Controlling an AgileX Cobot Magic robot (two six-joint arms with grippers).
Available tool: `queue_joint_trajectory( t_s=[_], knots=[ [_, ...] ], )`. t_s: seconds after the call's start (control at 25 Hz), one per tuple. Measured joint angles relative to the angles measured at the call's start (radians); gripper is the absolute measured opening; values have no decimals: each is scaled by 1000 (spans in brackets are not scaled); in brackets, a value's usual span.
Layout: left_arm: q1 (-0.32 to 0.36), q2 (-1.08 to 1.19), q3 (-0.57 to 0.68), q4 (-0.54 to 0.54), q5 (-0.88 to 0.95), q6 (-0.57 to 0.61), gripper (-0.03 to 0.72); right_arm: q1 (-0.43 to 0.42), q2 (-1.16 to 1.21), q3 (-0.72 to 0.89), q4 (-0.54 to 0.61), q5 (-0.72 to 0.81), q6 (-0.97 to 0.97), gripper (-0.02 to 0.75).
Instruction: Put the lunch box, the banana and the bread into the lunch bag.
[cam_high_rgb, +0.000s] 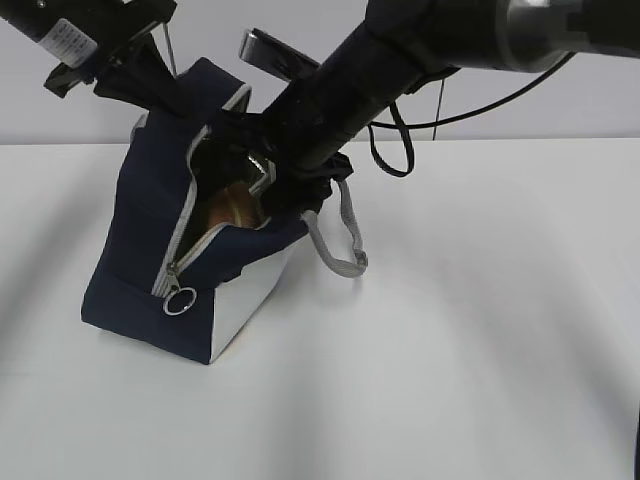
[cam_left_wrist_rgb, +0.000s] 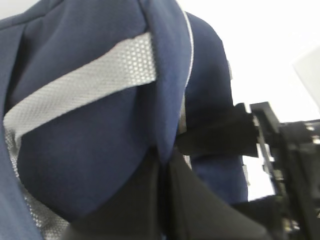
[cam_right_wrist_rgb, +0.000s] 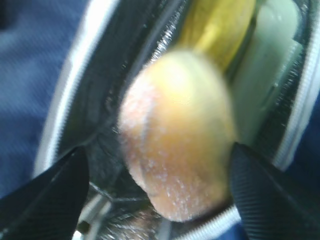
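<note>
— Where does the left claw (cam_left_wrist_rgb: 165, 172) stand?
— At the lunch bag's (cam_high_rgb: 150, 235) upper left rim, its fingers pressed together on a fold of the navy fabric beside a grey webbing handle (cam_left_wrist_rgb: 80, 85).

— And inside the bag?
— The bread (cam_right_wrist_rgb: 177, 137) lies in the open mouth, with the banana (cam_right_wrist_rgb: 215, 22) behind it and the lunch box's (cam_right_wrist_rgb: 267, 67) green lid to its right.

— The right claw (cam_right_wrist_rgb: 160, 195)?
— Reaching into the bag, fingers spread either side of the bread, apart from it. The bag sits on the white table (cam_high_rgb: 480, 330).
</note>
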Motion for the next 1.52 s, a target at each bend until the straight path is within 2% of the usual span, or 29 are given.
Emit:
queue_joint_trajectory(
  t_s=[0.12, 0.32, 0.44, 0.64, 0.76, 1.0, 1.28, 1.36, 1.52],
  knots=[
    [0, 0, 0, 0, 0, 0, -3, -18, -32, -19, -24, 50, 0, 629],
    [0, 0, 0, 0, 0, 0, -3, -93, -86, -74, -61, 182, 15, 563],
    [0, 0, 0, 0, 0, 0, -3, -142, -99, -80, -101, 250, 46, 554],
    [0, 0, 0, 0, 0, 0, -3, -159, -99, -80, -165, 259, 87, 552],
    [0, 0, 0, 0, 0, 0, -3, -159, -93, -80, -165, 234, 106, 540],
    [0, 0, 0, 0, 0, 0, -3, -159, -25, -80, -112, 191, 110, 433],
    [0, 0, 0, 0, 0, 0, -3, -158, 29, -80, -14, 164, 112, 393],
    [0, 0, 0, 0, 0, 0, -3, -158, 29, -80, -12, 157, 112, 326],
    [0, 0, 0, 0, 0, 0, -3, -158, 29, -80, -8, 149, 108, 97]
  ],
)
